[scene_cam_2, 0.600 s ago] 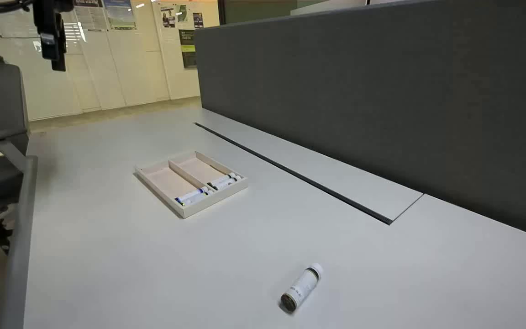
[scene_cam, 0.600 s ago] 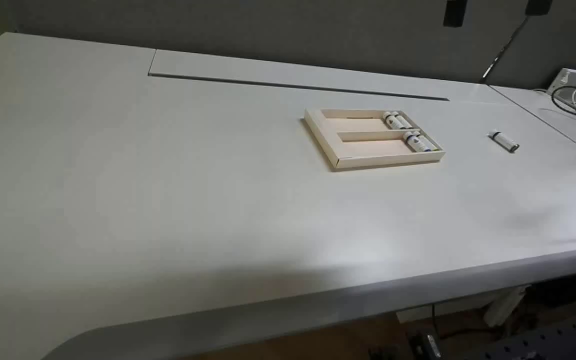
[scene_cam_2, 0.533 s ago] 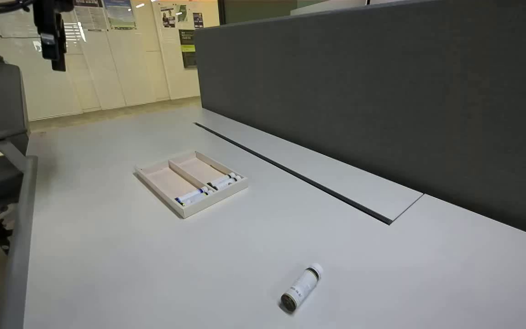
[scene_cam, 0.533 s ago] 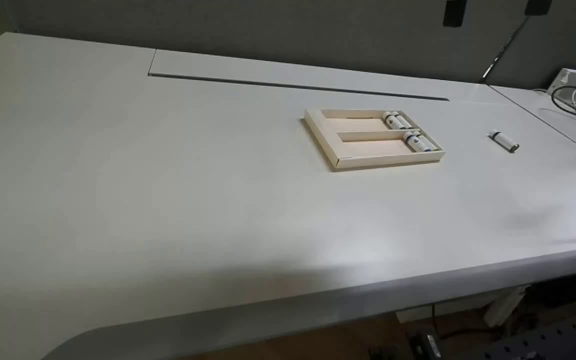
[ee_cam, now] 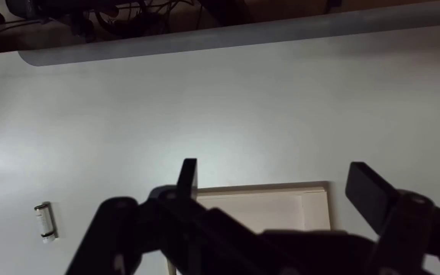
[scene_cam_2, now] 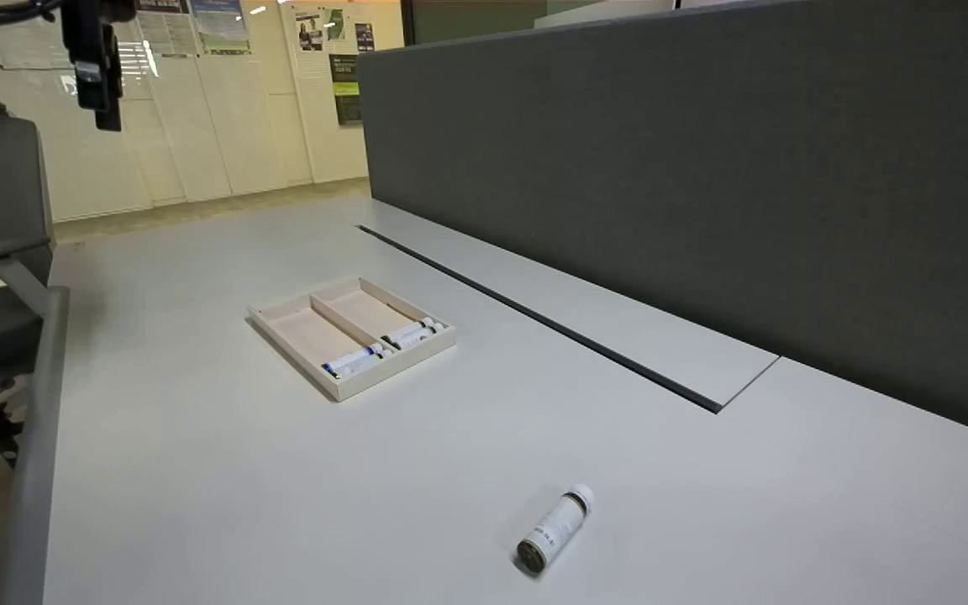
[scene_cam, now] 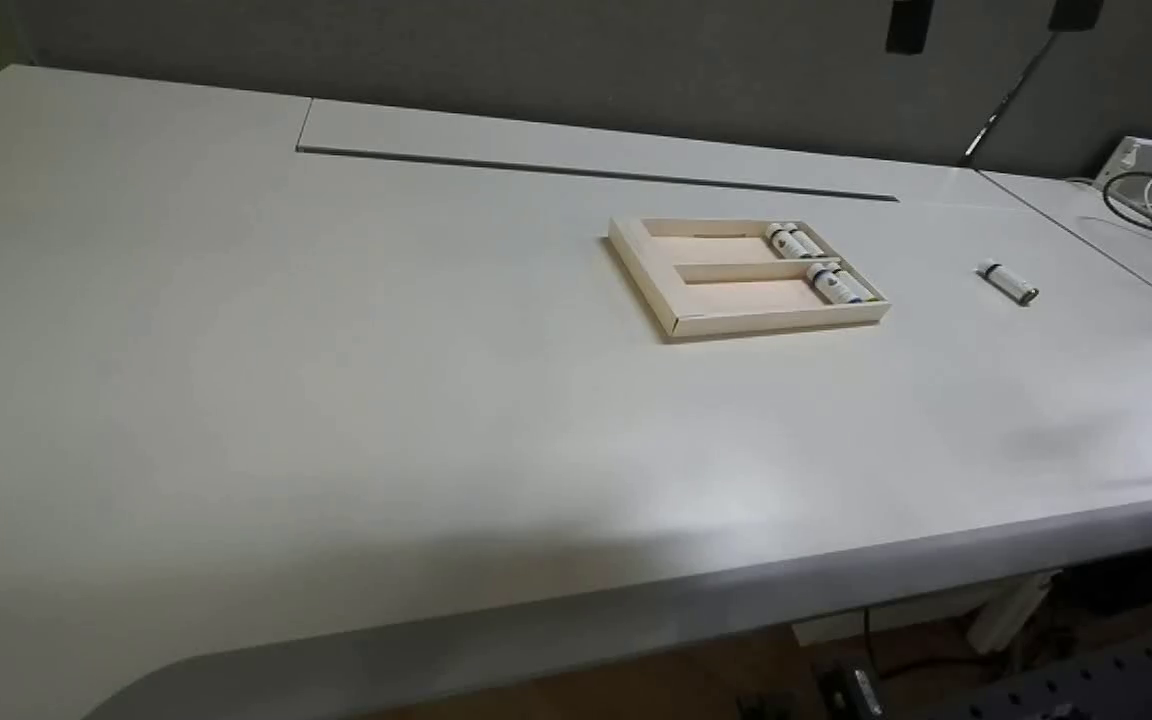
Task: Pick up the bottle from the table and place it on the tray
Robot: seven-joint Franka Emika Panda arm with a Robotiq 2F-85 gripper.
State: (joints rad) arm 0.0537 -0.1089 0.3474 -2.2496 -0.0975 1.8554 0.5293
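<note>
Jaws wide apart, bottle [ee_cam: 44,220] lying outside them on the table [ee_cam: 243,95]

The gripper [ee_cam: 272,172] is found with its fingers [ee_cam: 372,194] standing far apart; in an exterior view it hangs high, off the table. Between the fingers, the wrist view shows the tray [ee_cam: 316,210] on the table beyond, partly masked by the gripper. In both exterior views a divider [scene_cam_2: 341,323] splits the tray into two compartments [scene_cam_2: 303,332], with two small bottles [scene_cam_2: 405,333] in one and two more in the other. The bottle rests on its side to the left of the jaws in the wrist view, well apart from them and from the tray, its dark end toward the table edge [ee_cam: 204,41]. Farther from the jaws, a grey partition [scene_cam_2: 677,185] stands along the table
</note>
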